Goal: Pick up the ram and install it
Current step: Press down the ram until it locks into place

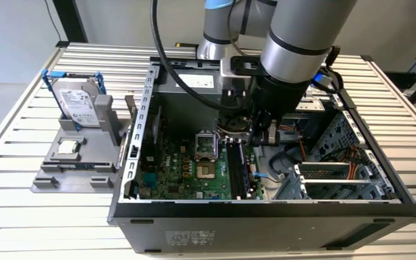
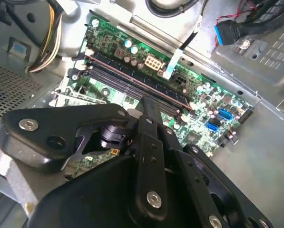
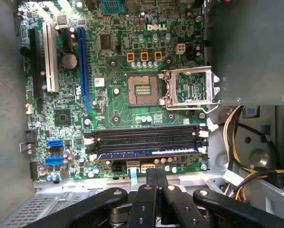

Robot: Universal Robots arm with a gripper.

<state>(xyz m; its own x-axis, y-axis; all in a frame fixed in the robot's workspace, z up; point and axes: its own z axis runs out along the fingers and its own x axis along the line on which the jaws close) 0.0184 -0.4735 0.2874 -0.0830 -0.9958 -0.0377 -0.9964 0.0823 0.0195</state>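
The ram (image 3: 146, 154) is a long dark stick with a blue-labelled edge. It stands in the memory slot nearest the motherboard's edge and reaches from latch to latch. The exterior view shows the ram (image 1: 238, 165) as a dark strip inside the open computer case (image 1: 266, 208), beside the processor socket. In the second wrist view the ram (image 2: 137, 81) runs slantwise across the green board. My gripper (image 3: 155, 174) hangs just off the ram's middle, its two black fingers pressed together with nothing between them. The arm reaches down into the case, with the gripper (image 1: 263, 136) over the slots.
A silver hard drive in a blue bracket (image 1: 78, 100) and a small square processor chip (image 1: 69, 147) sit on a grey stand at the exterior view's left. The processor socket (image 3: 146, 90) stands with its frame open. Cable bundles (image 3: 241, 142) and a metal drive cage (image 3: 251, 47) crowd one side.
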